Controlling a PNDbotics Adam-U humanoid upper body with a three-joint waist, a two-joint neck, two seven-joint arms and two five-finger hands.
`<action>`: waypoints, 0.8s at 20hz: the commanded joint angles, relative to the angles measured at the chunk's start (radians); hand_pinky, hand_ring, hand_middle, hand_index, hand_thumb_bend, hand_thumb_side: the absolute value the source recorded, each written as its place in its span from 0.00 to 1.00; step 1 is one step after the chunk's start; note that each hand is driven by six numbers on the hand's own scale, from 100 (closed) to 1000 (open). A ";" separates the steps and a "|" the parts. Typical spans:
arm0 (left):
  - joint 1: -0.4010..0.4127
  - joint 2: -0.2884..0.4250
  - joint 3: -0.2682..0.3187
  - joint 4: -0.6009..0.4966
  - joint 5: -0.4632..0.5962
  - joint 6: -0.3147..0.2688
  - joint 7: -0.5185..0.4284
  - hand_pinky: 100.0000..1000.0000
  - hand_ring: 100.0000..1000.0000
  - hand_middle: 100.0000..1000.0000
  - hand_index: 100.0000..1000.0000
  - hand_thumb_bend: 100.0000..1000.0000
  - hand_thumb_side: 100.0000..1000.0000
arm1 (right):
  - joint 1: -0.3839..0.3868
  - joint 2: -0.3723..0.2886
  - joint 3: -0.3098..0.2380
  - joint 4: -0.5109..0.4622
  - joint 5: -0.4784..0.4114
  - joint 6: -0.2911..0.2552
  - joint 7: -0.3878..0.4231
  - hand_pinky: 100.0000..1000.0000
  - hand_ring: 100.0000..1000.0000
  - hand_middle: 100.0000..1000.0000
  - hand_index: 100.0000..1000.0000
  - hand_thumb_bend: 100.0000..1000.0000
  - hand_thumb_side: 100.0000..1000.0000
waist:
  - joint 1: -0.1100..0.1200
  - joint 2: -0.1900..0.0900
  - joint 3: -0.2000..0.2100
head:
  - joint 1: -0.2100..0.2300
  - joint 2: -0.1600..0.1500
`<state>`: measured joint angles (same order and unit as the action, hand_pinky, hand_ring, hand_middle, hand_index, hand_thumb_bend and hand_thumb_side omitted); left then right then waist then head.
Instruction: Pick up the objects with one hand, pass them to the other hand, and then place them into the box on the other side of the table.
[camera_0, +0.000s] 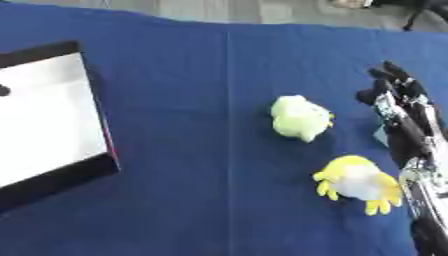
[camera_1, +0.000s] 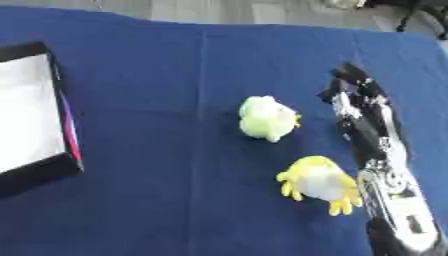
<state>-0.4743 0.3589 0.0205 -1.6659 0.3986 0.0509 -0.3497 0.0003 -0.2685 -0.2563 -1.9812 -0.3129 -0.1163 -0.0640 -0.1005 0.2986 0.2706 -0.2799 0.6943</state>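
Clearly nothing is held yet: the right hand (camera_1: 354, 95) reaches in from the right edge with its fingers stretched out straight above the blue tablecloth (camera_0: 192, 150), released and apart from both toys, while the left hand shows only a dark fingertip at the left edge, over the box. The pale green plush toy (camera_0: 300, 118) lies near the middle of the table, just left of the right hand's fingertips, and the yellow plush toy (camera_0: 359, 183) with little yellow feet or fringes lies nearer the robot, close beside the right forearm. The box (camera_0: 44, 120), black-walled with a white floor, sits well apart at the left side. Both toys look soft, light and squashy, so they should give under the fingers rather than slip, and there is little to break. The rounded body of each seems the best place to close on, wrapping across its widest part; the thin yellow feet would likely fold away. A soft body may sag in the hand-over, so leaving half exposed for the other hand seems wise
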 joint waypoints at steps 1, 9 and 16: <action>-0.009 0.023 -0.001 -0.012 0.006 -0.003 0.000 1.00 0.68 0.66 0.72 0.04 0.78 | -0.001 -0.016 -0.009 -0.019 -0.007 -0.007 -0.007 0.71 0.58 0.77 0.87 0.08 0.25 | -0.005 -0.007 -0.004 | -0.009 0.013; -0.003 0.021 0.009 -0.023 0.027 -0.015 0.013 1.00 0.72 0.71 0.74 0.02 0.74 | 0.015 -0.037 -0.024 -0.019 -0.039 -0.002 -0.015 0.72 0.60 0.78 0.87 0.08 0.25 | 0.012 -0.028 -0.007 | 0.004 0.018; -0.003 0.041 0.010 -0.026 0.046 -0.034 0.024 1.00 0.73 0.73 0.75 0.01 0.73 | 0.048 -0.067 -0.023 -0.019 -0.046 -0.034 0.004 0.74 0.62 0.80 0.88 0.09 0.24 | 0.019 -0.046 -0.013 | -0.031 0.036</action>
<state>-0.4684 0.3696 0.0216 -1.6672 0.4388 0.0223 -0.3280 0.0483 -0.3021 -0.2697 -1.9812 -0.3567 -0.1383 -0.0646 -0.0997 0.2844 0.2589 -0.3026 0.7264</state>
